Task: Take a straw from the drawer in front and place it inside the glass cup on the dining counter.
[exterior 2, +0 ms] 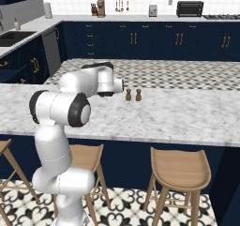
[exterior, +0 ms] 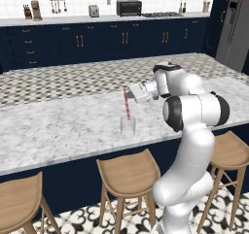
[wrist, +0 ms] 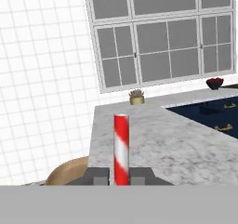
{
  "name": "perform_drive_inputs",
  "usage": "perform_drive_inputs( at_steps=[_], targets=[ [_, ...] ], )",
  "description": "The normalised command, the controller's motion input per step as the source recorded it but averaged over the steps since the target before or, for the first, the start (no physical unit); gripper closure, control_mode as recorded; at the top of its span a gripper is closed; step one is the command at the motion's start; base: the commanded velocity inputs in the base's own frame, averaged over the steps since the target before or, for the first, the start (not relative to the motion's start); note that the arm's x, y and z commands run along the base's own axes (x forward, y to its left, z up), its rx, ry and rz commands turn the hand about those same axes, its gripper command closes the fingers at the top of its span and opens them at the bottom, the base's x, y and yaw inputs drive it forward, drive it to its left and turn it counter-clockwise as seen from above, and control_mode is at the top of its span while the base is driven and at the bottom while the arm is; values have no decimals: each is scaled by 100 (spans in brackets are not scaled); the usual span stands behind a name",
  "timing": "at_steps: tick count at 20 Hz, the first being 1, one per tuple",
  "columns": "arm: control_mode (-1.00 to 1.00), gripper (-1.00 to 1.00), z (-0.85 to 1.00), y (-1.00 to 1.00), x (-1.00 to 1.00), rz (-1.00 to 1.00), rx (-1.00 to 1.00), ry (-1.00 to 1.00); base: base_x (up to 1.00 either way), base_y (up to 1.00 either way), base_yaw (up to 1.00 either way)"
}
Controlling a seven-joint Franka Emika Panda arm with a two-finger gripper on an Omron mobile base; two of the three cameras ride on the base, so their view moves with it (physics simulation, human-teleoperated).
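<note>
glass cup point(exterior: 128, 125) stands on the marble bench point(exterior: 63, 126), with the straw's point(exterior: 127, 103) lower end dipping inside it. jaws are pinched on the straw's upper end, holding it upright directly above the cup.

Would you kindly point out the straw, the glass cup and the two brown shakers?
straw point(exterior: 127, 103): left base view, mid-shaft above the cup.
glass cup point(exterior: 128, 126): left base view, clear side wall.
brown shakers point(exterior 2: 128, 95): right base view, body of the left one.
</note>
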Motion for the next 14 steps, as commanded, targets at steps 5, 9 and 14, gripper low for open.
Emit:
perform_drive_inputs(
  at_steps=[5, 9, 14],
  targets=[
    [-100, 100, -23, 3, 28, 13, 1, 0, 0, 0, 0],
    [-100, 100, -21, 17, 18, 13, 0, 0, 0, 0, 0],
    [-100, 100, -26, 19, 18, 12, 0, 0, 0, 0, 0]
  ],
)
